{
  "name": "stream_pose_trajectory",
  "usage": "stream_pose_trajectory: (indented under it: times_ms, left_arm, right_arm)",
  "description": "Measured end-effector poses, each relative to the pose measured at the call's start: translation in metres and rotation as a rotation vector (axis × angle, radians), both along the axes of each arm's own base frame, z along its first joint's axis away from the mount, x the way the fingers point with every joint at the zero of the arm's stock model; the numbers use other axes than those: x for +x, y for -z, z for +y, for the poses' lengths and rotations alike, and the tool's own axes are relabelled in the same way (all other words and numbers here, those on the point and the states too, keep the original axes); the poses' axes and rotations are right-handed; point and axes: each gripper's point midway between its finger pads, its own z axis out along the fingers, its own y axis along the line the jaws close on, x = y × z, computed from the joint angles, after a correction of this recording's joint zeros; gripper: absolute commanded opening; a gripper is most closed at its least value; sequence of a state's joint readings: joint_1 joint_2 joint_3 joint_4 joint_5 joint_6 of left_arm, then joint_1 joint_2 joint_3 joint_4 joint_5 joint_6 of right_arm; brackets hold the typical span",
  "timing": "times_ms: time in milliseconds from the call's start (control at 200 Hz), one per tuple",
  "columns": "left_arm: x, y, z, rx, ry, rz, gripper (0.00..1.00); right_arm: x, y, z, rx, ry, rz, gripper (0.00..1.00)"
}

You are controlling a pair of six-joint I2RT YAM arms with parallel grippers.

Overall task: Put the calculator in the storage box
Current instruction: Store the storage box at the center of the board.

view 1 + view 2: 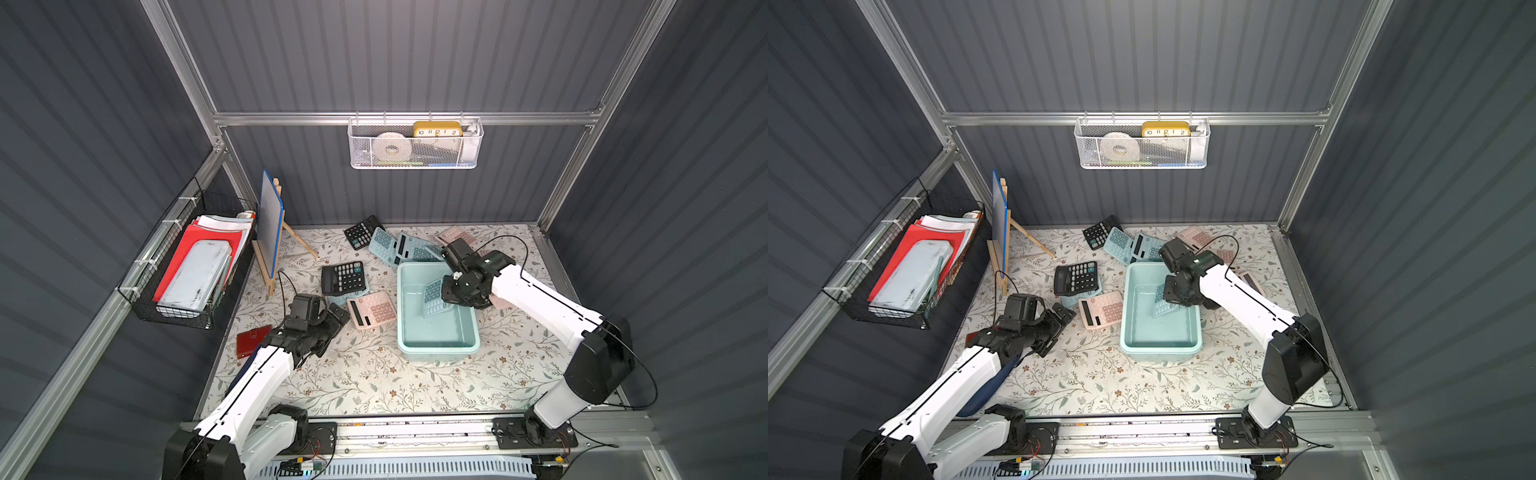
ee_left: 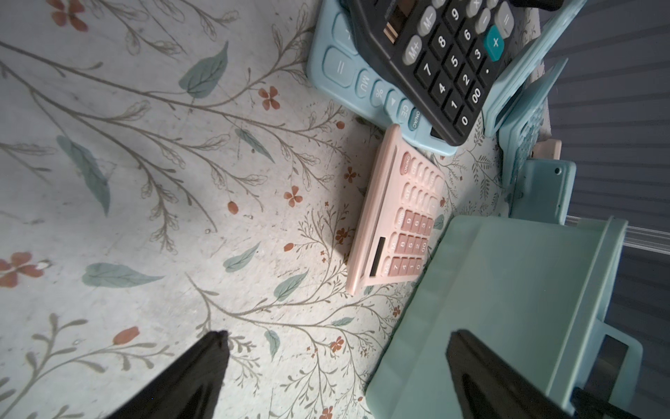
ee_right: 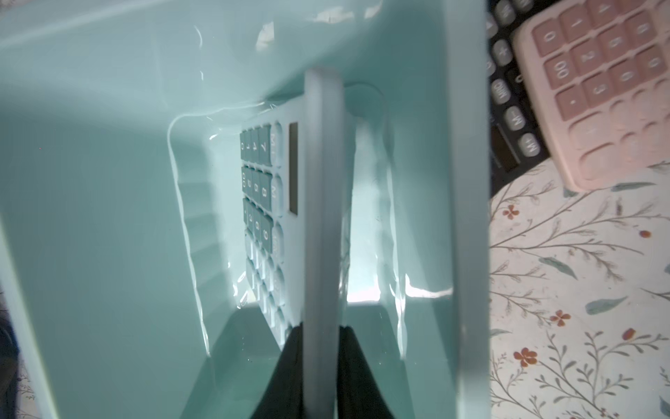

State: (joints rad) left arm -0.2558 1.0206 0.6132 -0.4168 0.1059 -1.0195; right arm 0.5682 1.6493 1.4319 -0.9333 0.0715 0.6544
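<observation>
The right arm [image 1: 536, 299] reaches out long from its base, wrist bent so the right gripper [image 3: 322, 332] points down. Its two black fingers [image 3: 290, 366] are pinched close on the thin edge of a blue calculator [image 3: 261, 174], which extends beyond the fingertips. The left arm [image 1: 266, 370] lies low and stretched forward; the left gripper [image 2: 337, 344] is spread wide, with nothing between its fingers.

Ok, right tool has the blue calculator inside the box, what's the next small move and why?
Probably open the right tool and release: the blue calculator is pinched on edge, tilted, already below the rim of the storage box, so it should settle inside.
</observation>
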Motion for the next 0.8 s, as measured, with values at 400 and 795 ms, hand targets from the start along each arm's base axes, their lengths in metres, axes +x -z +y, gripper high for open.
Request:
stream_pose_trajectory:
  times_ms: [400, 795]
  left_arm:
    - [0.005, 0.006, -0.002, 0.006, 0.004, 0.009, 0.99]
    - [0.009, 0.007, -0.003, 0.006, 0.003, 0.002, 0.99]
  right_arm:
    - [0.005, 0.047, 0.028, 0.031, -0.038, 0.101, 0.00]
    - [0.015, 0.050, 0.041, 0.080, -0.042, 0.081, 0.00]
